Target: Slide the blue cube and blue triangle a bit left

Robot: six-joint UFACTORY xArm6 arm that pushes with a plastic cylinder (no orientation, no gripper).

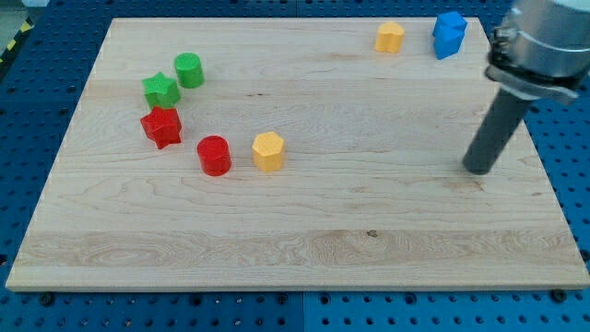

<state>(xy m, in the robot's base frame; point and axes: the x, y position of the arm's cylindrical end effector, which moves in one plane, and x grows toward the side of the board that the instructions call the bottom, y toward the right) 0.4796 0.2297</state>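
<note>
Two blue blocks touch each other at the board's top right corner. The larger, upper one reads as the blue cube (452, 27). The smaller piece at its lower left reads as the blue triangle (443, 46); the shapes are hard to tell apart. My tip (477, 170) rests on the board at the right side, well below the blue blocks and slightly to their right. It touches no block.
A yellow block (390, 38) sits just left of the blue pair. At the left are a green cylinder (189, 70), a green star (161, 90), a red star (161, 127), a red cylinder (214, 155) and a yellow hexagonal block (268, 151).
</note>
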